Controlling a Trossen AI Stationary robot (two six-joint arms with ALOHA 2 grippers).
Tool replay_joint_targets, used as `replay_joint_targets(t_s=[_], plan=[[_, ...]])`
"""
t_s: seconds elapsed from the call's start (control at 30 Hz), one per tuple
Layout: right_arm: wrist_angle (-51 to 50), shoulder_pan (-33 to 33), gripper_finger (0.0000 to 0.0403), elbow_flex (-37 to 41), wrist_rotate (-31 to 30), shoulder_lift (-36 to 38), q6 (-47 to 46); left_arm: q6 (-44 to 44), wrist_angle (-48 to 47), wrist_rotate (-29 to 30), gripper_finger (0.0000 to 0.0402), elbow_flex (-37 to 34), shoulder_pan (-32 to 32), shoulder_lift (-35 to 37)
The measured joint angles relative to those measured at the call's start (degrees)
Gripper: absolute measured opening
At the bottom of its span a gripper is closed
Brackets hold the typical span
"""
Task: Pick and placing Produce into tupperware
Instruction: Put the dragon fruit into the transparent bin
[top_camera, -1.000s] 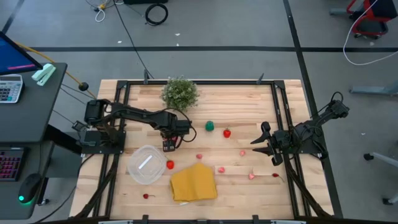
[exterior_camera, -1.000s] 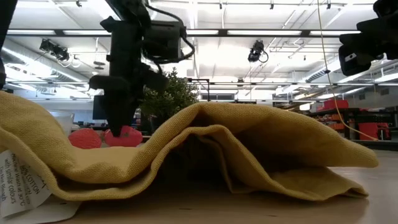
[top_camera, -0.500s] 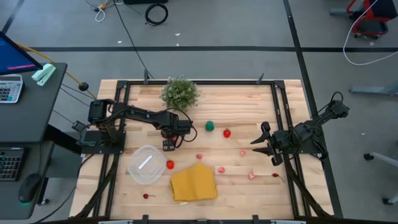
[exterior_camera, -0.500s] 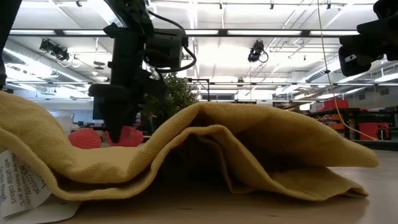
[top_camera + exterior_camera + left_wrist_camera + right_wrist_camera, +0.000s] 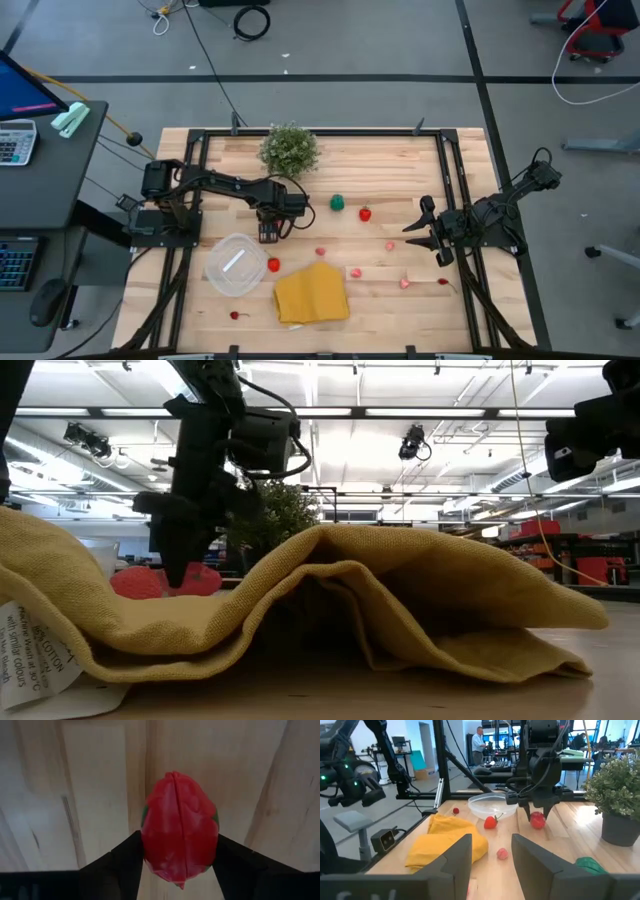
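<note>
Clamped in left gripper, red produce long axis runs between fingers.

Bright, even overhead strip lights glare in the low view; the near cloth and the wrist close-up look soft.

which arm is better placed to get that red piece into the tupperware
Left. Its end effector already clamps the red piece right beside the tupperware. The right end effector waits open across the table.

One tupperware, one cloth, one plant
</note>
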State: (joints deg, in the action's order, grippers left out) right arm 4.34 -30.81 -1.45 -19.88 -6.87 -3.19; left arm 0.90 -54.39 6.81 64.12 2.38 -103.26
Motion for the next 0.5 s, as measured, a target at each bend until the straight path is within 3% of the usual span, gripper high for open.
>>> replay_joint_targets(t_s=[0.27,0.5], plan=[[-0.1,0.0,0.0146,0.0,0.0,0.0,6.8,3.6,-8.7,0.0,0.02,1.7,-1.9,0.0],[-0.1,0.0,0.0146,0.0,0.0,0.0,14.9,6.4,-19.6,0.3,0.0213,10.1,-3.6,0.0]])
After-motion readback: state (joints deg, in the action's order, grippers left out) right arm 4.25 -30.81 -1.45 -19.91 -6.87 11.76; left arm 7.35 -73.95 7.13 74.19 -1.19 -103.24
